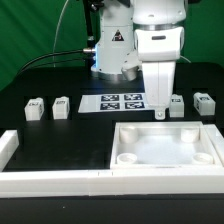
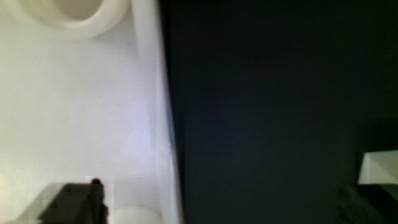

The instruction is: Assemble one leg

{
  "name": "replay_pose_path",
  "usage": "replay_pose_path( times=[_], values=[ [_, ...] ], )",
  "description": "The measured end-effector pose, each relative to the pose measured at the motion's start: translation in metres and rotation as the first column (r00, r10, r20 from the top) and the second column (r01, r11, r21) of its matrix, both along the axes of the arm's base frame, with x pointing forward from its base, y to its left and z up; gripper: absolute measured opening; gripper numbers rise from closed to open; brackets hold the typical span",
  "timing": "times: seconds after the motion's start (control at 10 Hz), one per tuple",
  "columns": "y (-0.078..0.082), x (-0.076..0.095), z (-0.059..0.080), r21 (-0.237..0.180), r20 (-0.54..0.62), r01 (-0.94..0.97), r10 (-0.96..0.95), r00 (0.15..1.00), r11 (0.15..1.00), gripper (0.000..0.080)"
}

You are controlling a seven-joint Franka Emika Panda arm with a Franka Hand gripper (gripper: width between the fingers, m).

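Observation:
Two small white legs with marker tags stand on the black table at the exterior view's left (image 1: 35, 108) (image 1: 61, 106), and two more at its right (image 1: 177, 102) (image 1: 204, 102). My gripper (image 1: 160, 113) hangs over the far edge of the large white tabletop (image 1: 200, 158), just left of the nearer right-hand leg. It holds nothing. In the wrist view the gripper (image 2: 214, 206) is open, with one dark finger (image 2: 71, 204) over the tabletop (image 2: 80, 110) and the other dim over the black table. A round socket (image 2: 80, 14) shows. A pale corner (image 2: 379, 167), perhaps a leg, shows at the frame's edge.
The marker board (image 1: 123, 101) lies flat behind the tabletop, in front of the arm's base. Long white border bars (image 1: 55, 180) run along the front and the exterior view's left.

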State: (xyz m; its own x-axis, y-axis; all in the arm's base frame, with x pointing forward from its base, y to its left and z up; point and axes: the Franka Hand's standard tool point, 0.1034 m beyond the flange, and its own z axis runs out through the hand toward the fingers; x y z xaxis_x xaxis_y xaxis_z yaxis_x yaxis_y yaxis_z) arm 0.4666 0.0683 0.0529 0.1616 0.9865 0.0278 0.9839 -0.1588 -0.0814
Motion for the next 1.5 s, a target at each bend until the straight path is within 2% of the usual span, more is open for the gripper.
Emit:
replay_pose_path(
  times=[0.2, 0.4, 0.7, 0.8, 0.9, 1.0, 1.1, 1.2, 1.3, 1.5],
  values=[
    [0.000, 0.000, -0.003, -0.002, -0.006, 0.043, -0.043, 0.999, 0.999, 0.0649],
    [0.000, 0.000, -0.003, -0.018, -0.013, 0.238, -0.238, 0.971, 0.971, 0.0649],
    [0.002, -0.002, -0.003, -0.040, -0.022, 0.500, -0.501, 0.865, 0.865, 0.0649],
    [0.002, -0.009, -0.005, -0.064, -0.031, 0.672, -0.674, 0.738, 0.738, 0.0649],
    [0.005, -0.013, -0.006, -0.074, -0.027, 0.762, -0.765, 0.644, 0.644, 0.0649],
    [0.011, -0.016, -0.005, -0.085, -0.022, 0.837, -0.841, 0.541, 0.541, 0.0649],
    [0.020, -0.020, -0.005, -0.094, -0.017, 0.917, -0.921, 0.389, 0.388, 0.0649],
    [0.028, -0.024, -0.006, -0.104, -0.017, 0.953, -0.959, 0.283, 0.283, 0.0649],
    [0.036, -0.031, -0.009, -0.115, -0.019, 0.971, -0.978, 0.210, 0.211, 0.0649],
    [0.053, -0.049, -0.014, -0.131, -0.017, 0.971, -0.979, 0.202, 0.202, 0.0649]
  ],
)
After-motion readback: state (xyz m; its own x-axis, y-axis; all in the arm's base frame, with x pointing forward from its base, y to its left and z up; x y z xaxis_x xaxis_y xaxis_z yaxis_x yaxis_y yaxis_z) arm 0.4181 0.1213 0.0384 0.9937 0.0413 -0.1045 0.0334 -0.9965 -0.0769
